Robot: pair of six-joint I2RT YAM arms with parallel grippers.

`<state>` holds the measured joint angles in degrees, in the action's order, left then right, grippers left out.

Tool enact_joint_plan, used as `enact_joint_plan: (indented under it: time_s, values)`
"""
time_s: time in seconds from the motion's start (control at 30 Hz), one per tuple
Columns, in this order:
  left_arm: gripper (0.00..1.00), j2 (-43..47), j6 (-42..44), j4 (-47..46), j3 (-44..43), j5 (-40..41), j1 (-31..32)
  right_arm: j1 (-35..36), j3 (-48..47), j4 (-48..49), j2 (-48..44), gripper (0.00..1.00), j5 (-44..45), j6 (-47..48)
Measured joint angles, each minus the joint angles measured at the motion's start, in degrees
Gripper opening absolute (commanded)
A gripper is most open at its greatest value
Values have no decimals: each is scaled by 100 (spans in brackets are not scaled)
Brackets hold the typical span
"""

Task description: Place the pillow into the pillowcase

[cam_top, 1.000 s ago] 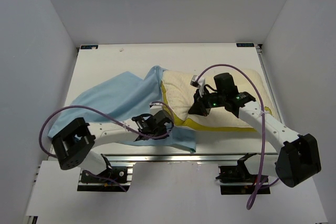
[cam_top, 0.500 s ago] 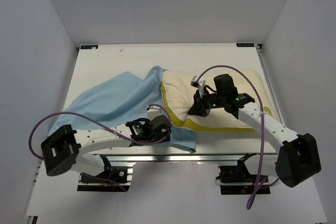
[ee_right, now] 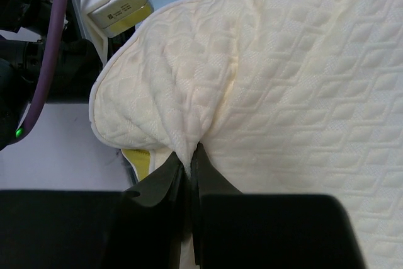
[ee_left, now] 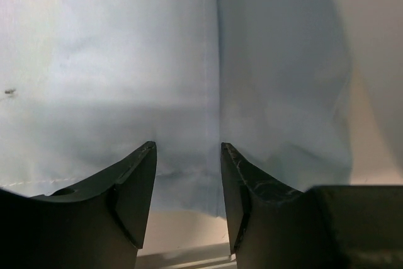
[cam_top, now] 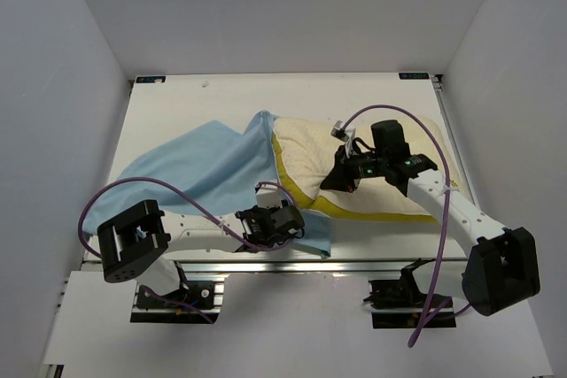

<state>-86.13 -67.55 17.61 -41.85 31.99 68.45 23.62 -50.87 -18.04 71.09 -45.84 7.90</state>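
While the near hem of the pillowcase point(cam_top: 199, 165) lies at about 6 o'clock on the table point(cam_top: 177, 99), close to the arm bases, the left jaws hang just above it, parted by a moderate gap and holding nothing. In the left wrist view a seam of the light blue cloth point(ee_left: 126, 61) runs up between them and a strip of bare table shows below the hem. I judge that they are placed there to catch this edge and lift it, so that the mouth of the sack opens. A little farther, toward 3 o'clock from them, the right jaws are closed tight on a pinched fold of the pillow point(cam_top: 306, 161) near its left near corner. In the right wrist view the quilted cream cover point(ee_right: 302, 92) is gathered into a ridge where they grip, and the corner looks raised off the table, probably to let cloth pass under it. The pillow itself rests at about 2 o'clock, almost fully outside the case; only its left end touches the blue cloth, which spreads away toward 9 and 10 o'clock. So the insertion seems hardly begun.
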Motion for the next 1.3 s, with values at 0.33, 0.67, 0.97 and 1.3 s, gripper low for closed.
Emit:
enact_joint_plan:
  time_s: [0.33,0.67,0.97,1.3]
  values:
    - [53,-289,-66,-330,-181,328,2,-31,2,0,0,5,-90,-4]
    - [33,-1115,-267,-151,-765,706,22,-72,7,13,0,5,-83,-28]
    - [15,-1071,-514,396,-780,988,212,-72,28,11,0,5,-105,-42]
    - [0,-621,-647,1141,-625,1071,413,-76,107,22,0,5,-140,-72]
